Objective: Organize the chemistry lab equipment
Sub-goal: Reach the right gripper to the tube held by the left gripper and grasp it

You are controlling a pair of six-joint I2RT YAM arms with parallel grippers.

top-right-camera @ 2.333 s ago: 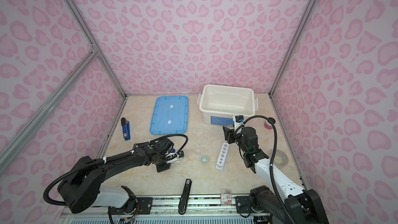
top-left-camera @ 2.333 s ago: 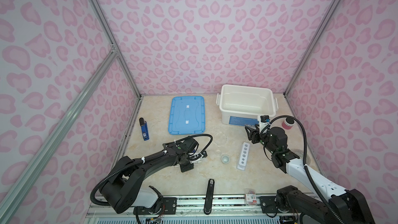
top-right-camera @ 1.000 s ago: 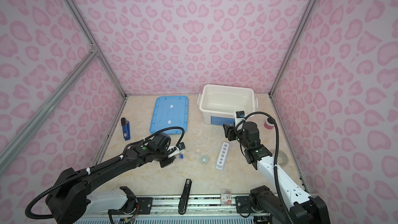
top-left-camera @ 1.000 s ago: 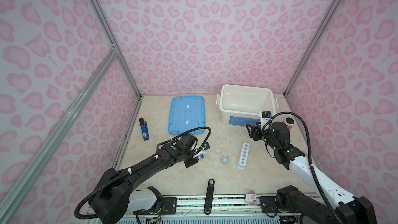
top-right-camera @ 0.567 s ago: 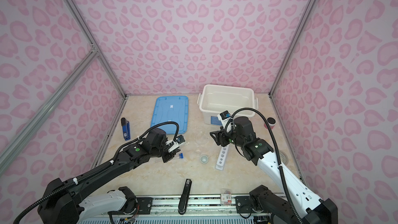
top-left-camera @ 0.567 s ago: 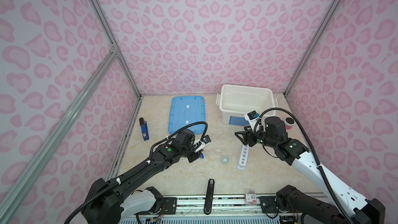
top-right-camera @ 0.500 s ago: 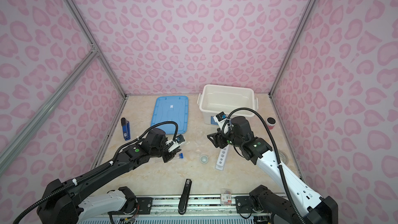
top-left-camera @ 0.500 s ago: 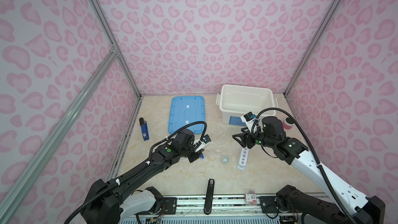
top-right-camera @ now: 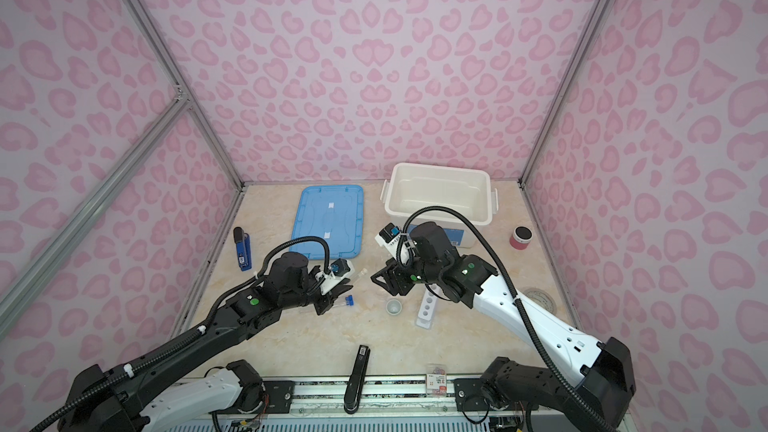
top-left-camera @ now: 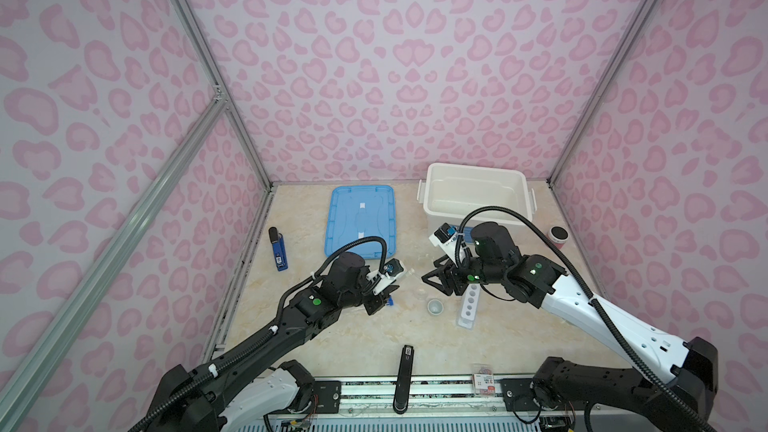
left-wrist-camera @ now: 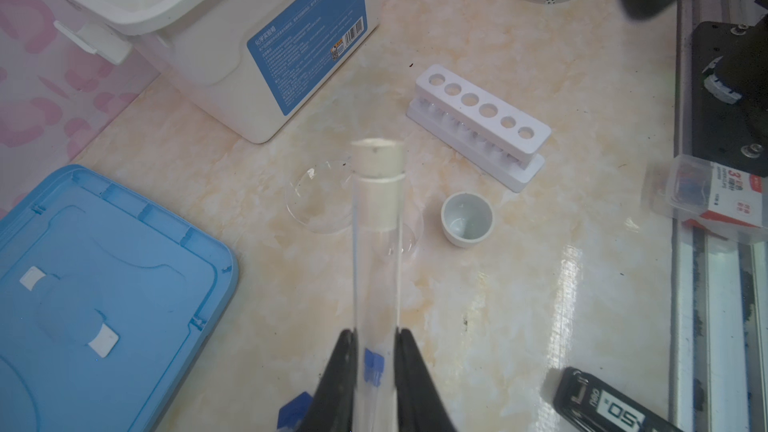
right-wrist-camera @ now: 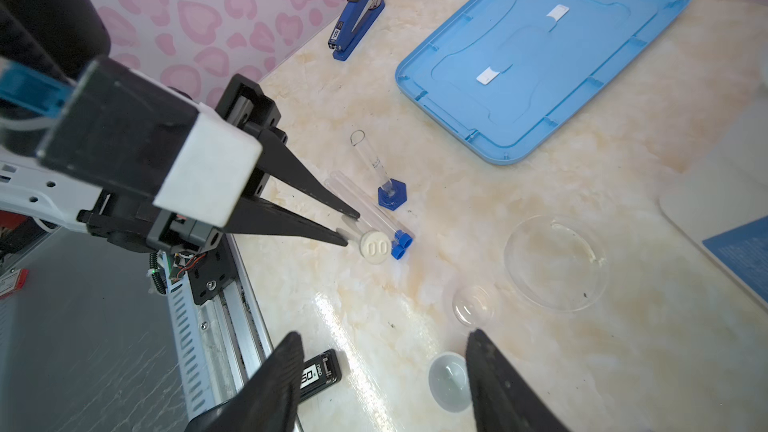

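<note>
A clear white-stoppered test tube (left-wrist-camera: 376, 201) is pinched between the closed fingers of the left hand (left-wrist-camera: 375, 332), gripped on the glass well away from the stopper. Its stopper end points out towards the white holed rack (left-wrist-camera: 478, 118).

Under it, on the worktop (left-wrist-camera: 540, 284), two blue-capped test tubes (right-wrist-camera: 384, 218) lie side by side and touching. The small blue-based glass cylinder (right-wrist-camera: 374, 164) stands upright just beside them.

Nearer the rack sit a wide clear glass dish (right-wrist-camera: 557, 263), a smaller glass dish (right-wrist-camera: 473, 305) and the tiny pale cup (right-wrist-camera: 451, 380), each apart from the others.

The right hand (right-wrist-camera: 382, 336) hangs over the cup and the smaller dish with its jaws spread wide and nothing between them.

In a top view the rack stands just to the right of the cup. The white bin (top-left-camera: 476, 197) is at the back of the worktop, and the blue lid (top-left-camera: 359, 220) lies flat to its left. A blue-and-black stapler (top-left-camera: 277, 249) lies near the left wall, and a pink black-topped can (top-left-camera: 559, 236) stands right of the bin.
</note>
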